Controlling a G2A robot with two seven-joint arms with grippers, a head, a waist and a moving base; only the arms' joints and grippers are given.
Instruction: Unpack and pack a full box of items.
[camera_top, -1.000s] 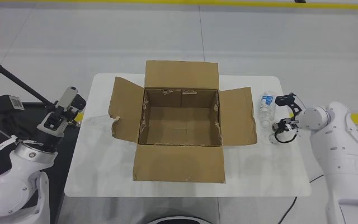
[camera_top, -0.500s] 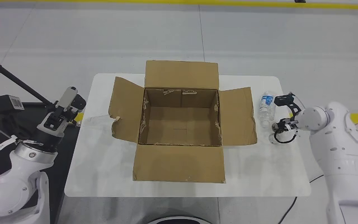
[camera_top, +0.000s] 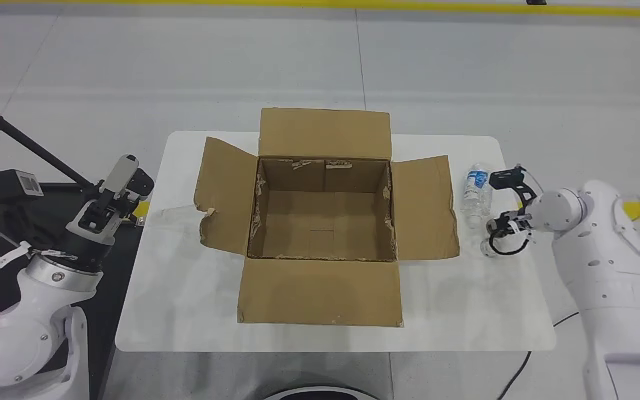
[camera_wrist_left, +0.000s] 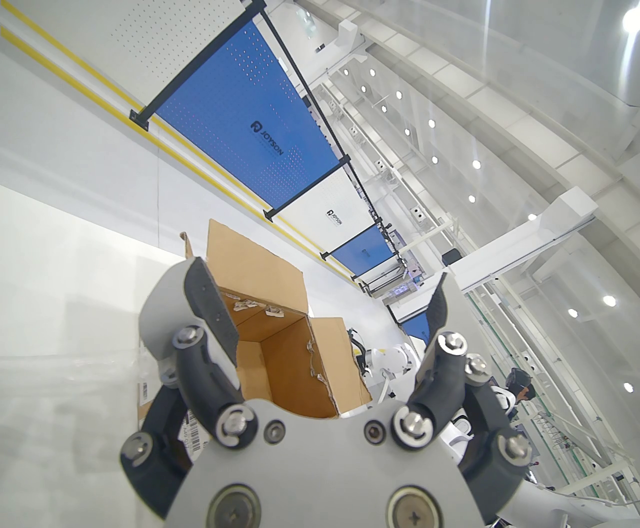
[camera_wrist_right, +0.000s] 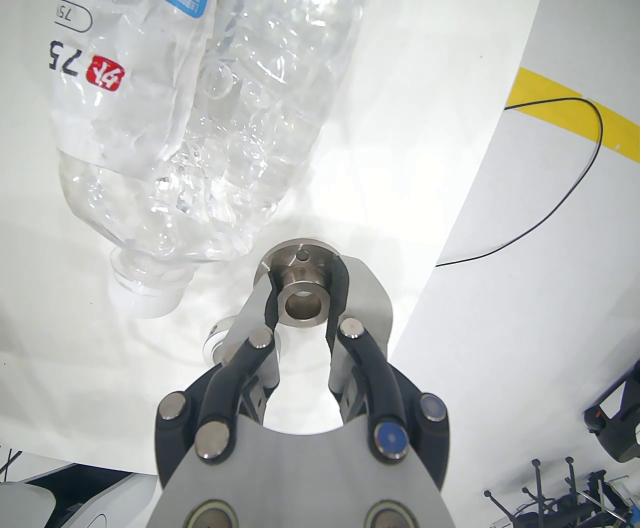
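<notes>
**Empty box, bottle beside it, metal sleeve in the right gripper**

A white rectangular table (camera_top: 450, 300) takes up the middle of the top view. At its centre stands a large brown cardboard box (camera_top: 320, 292), open, with all four flaps folded outward and lying flat or nearly flat. Its inside floor is bare cardboard, and torn tape remnants cling to the upper inner wall.

Just right of the box's right flap, in the right middle of the top view, a clear, crumpled plastic water bottle (camera_top: 474, 192) with a blue and white label lies on its side on the table top. Its white cap end points toward the lower part of the frame.

The right gripper (camera_top: 497, 240) sits just beside that cap end, low over the table near its right edge. Its black-padded fingers (camera_wrist_right: 270, 302) are pressed in on a small silver metal sleeve with a flange (camera_wrist_right: 302, 295), pinching it from both sides. The sleeve's open bore faces the wrist camera, and the sleeve lies close to the bottle's shoulder; whether the two touch cannot be told.

The left gripper (camera_wrist_left: 325, 310) is at the left middle of the top view, outside the table's left edge and well apart from the box. Its two fingers are spread wide with nothing between them, and it faces toward the box.
</notes>
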